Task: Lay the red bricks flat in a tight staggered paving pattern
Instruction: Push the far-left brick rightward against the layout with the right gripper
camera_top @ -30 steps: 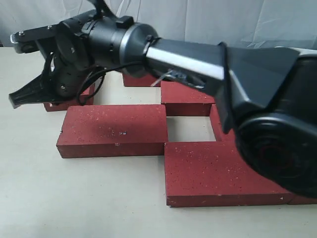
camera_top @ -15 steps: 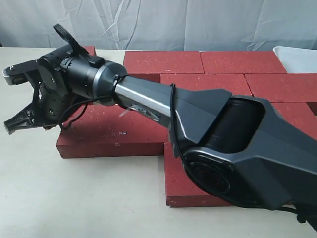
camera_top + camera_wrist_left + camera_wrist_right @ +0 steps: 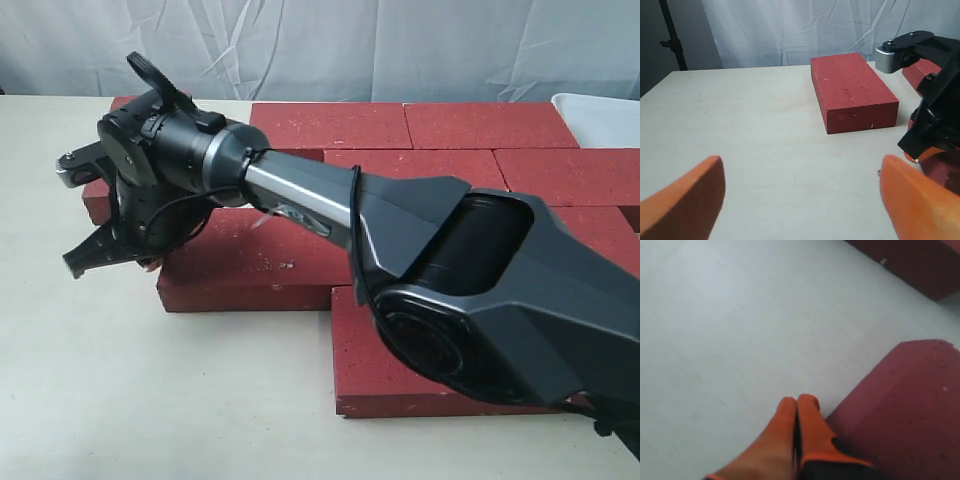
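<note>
Most bricks (image 3: 485,125) lay flat in staggered rows at the back and right of the table (image 3: 150,400), their edges close together. The right gripper (image 3: 85,262), clenched on nothing, sat just beside the left end of the near-left brick (image 3: 250,270). The arm (image 3: 450,260) hid whether that brick was tight against its neighbours. The left wrist view showed a lone brick (image 3: 852,92) apart from the others, so it probably had yet to be joined. The left gripper (image 3: 800,200) hung spread wide and empty over the table. No brand, label or writing could be read.

black arm (image 3: 480,290), silver tube (image 3: 300,190), orange fingertips (image 3: 812,427)
</note>
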{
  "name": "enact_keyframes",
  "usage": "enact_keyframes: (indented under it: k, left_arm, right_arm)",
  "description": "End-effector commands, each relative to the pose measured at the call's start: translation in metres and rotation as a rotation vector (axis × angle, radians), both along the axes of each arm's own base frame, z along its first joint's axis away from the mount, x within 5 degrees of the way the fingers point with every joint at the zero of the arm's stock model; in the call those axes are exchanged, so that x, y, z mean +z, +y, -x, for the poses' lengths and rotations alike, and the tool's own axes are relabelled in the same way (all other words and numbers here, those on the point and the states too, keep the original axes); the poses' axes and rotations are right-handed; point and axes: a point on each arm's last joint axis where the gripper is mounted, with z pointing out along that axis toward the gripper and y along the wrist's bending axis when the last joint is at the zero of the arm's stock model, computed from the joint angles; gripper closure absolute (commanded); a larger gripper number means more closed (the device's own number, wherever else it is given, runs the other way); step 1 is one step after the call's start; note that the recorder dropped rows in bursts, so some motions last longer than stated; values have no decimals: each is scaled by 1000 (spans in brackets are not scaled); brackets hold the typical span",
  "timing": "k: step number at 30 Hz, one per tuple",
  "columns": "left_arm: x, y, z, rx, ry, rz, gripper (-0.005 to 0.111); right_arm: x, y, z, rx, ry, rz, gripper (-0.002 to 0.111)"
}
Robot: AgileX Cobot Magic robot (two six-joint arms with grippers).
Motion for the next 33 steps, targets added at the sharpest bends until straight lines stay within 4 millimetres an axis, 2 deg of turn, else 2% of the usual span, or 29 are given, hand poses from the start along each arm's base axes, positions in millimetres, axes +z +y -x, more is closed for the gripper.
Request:
enact_keyframes:
  k: [1, 6, 15, 25, 30, 33]
  left_arm:
    - [1, 0, 0, -1, -13, 9, 27]
    - [1, 0, 0, -1, -13, 6, 27]
    - [1, 0, 0, -1, -13, 6, 27]
    - [1, 0, 0, -1, -13, 6, 27]
    - [1, 0, 0, -1, -13, 6, 27]
    - [1, 0, 0, -1, -13, 6, 27]
  right_arm:
    - [5, -15, -7, -18, 21, 81, 109]
    - [3, -24, -8, -25, 38, 157, 109]
    - [3, -36, -22, -118, 47, 150, 109]
    - [4, -40, -28, -195, 28, 159, 109]
    - [20, -39, -25, -195, 34, 117, 109]
    - [35, -32, -21, -197, 65, 12, 109]
